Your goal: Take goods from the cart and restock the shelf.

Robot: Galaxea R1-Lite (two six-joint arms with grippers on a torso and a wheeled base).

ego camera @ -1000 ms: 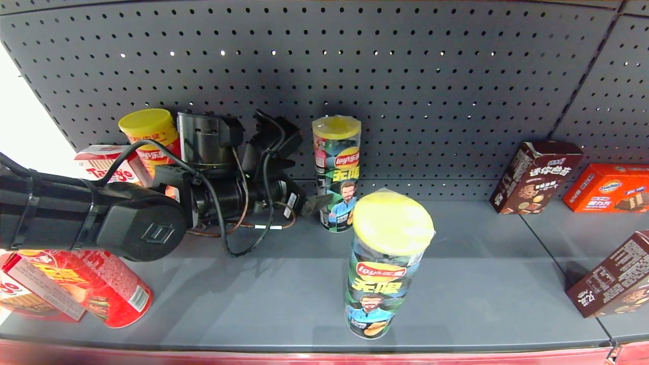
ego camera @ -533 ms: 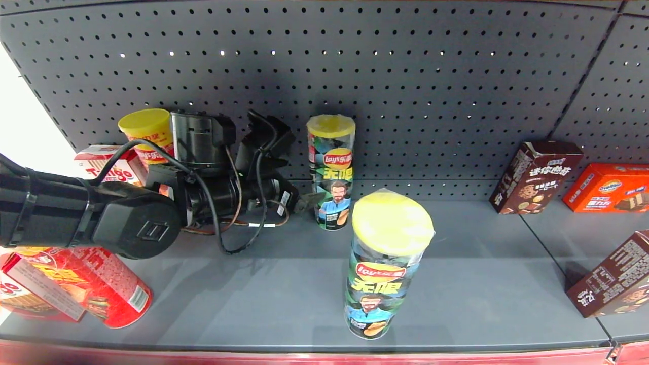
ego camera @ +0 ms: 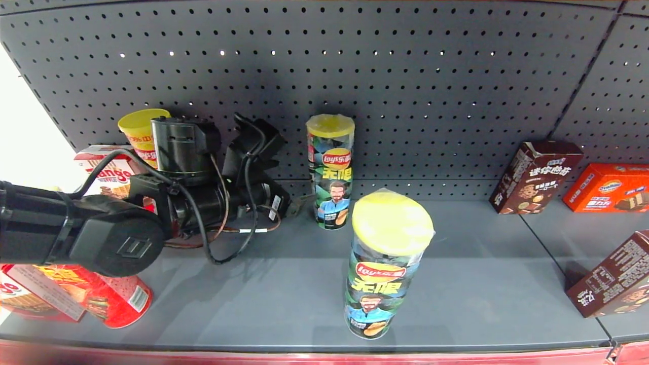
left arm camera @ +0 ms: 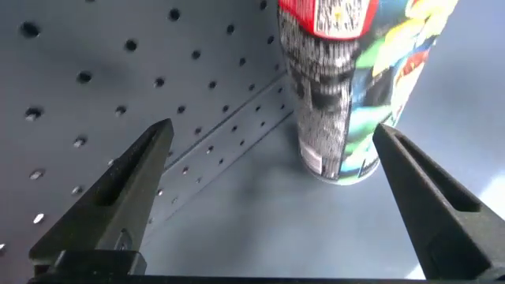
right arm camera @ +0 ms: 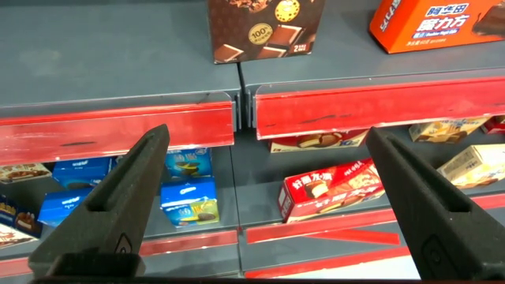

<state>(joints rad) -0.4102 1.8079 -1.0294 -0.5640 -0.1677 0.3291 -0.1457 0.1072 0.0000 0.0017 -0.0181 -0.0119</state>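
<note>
Two green chip cans with yellow lids stand upright on the grey shelf: one at the back by the pegboard, one near the front edge. My left gripper lies low over the shelf just left of the back can, open and holding nothing. In the left wrist view the same can stands beyond the spread fingers of the left gripper, apart from them. My right gripper is open and empty, facing lower shelves with red price strips.
Left of my arm are a yellow-lidded red can, a wafer box and a red can standing upright. Brown boxes and an orange box stand on the right. Bare shelf lies between the cans and the boxes.
The back can shifted slightly left and now stands straight. My left gripper has drawn back to the left, away from it.
</note>
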